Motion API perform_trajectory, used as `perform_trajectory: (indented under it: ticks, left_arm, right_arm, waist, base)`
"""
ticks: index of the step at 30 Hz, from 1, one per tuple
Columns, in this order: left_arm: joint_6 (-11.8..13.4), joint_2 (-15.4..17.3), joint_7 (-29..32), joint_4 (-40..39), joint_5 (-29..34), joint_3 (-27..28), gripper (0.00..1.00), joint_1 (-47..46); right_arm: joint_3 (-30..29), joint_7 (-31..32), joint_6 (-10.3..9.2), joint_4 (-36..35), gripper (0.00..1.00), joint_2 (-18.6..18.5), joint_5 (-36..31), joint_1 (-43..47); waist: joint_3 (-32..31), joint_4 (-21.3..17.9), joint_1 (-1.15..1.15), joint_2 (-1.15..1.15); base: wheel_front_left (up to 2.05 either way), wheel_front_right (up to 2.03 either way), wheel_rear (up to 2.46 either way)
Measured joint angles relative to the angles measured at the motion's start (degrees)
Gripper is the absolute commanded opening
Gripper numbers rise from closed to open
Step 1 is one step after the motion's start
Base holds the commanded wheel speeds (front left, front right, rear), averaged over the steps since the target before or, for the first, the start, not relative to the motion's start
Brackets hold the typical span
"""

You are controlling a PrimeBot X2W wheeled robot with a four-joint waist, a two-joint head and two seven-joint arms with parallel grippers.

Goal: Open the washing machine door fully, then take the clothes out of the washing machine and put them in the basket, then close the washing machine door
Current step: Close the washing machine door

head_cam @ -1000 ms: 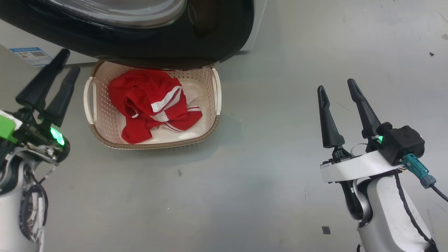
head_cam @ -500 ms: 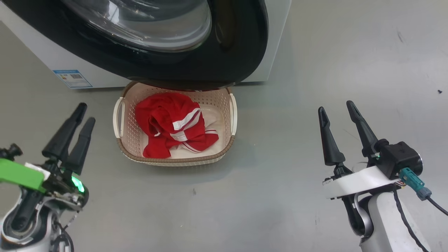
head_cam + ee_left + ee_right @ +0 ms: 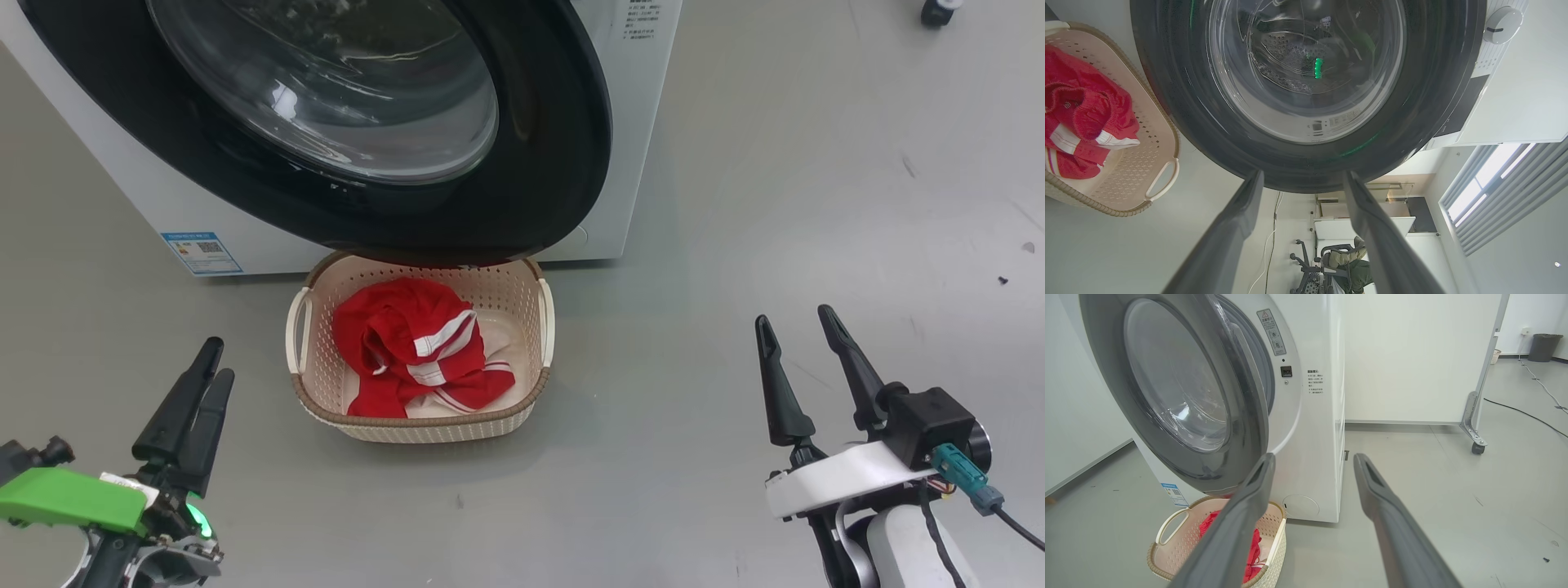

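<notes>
Head view: the camera has tipped up since a second ago, so more of the door [image 3: 555,163] and washer [image 3: 637,122] shows. The clothes [image 3: 392,343] lie as before in the basket [image 3: 424,429], under the door's lower rim. The left gripper [image 3: 219,359] and right gripper [image 3: 794,318] are spread and empty. The blue label [image 3: 200,251] carries a QR code, its print unreadable.

Left wrist view: small print on the door glass is illegible.

Right wrist view: the door stands ajar. The warning sticker [image 3: 1271,326] shows a triangle, its text too small to read.

The door [image 3: 563,147] hides part of the basket [image 3: 424,429].
</notes>
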Motion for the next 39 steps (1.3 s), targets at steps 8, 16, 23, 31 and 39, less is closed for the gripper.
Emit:
perform_trajectory:
  ticks: [8, 16, 23, 31, 39]
  left_arm:
    - [0.0, 0.0, -5.3, -3.0, 7.9, -0.9, 1.0, 3.0]
    - [0.0, 2.9, -15.5, -9.1, 28.7, -3.4, 1.0, 3.7]
    - [0.0, 8.3, -25.7, -11.3, 51.1, -5.6, 1.0, 3.8]
    - [2.0, 8.4, -30.2, -8.8, 63.7, -9.9, 1.0, 7.7]
    - [5.4, 8.9, -31.3, -5.8, 72.9, -15.0, 1.0, 11.6]
  right_arm:
    - [-0.4, 0.0, -0.12, -0.1, 1.0, 0.2, -0.2, 2.3]
    - [-1.1, 0.0, -0.54, -0.8, 1.0, 0.3, -0.7, 4.0]
    - [-1.7, 0.0, -0.54, -1.4, 1.0, 0.3, -1.4, 4.4]
    - [-2.2, 0.0, -0.55, -2.1, 1.0, 0.4, -2.0, 5.5]
    - [-2.0, 0.0, -0.59, -0.9, 1.0, 0.4, -1.9, 9.5]
  waist:
    - [-3.4, -0.1, 0.0, 0.0]
    - [-5.7, 0.3, 0.0, 0.0]
    - [-7.2, 0.4, 0.0, 0.0]
    - [-9.1, 0.7, 0.0, 0.0]
    - [-10.5, 1.4, 0.0, 0.0]
  base:
    - [0.0, 0.0, 0.0]
    - [0.0, 0.0, 0.0]
    - [0.0, 0.0, 0.0]
    - [0.0, 0.0, 0.0]
    - [0.0, 0.0, 0.0]
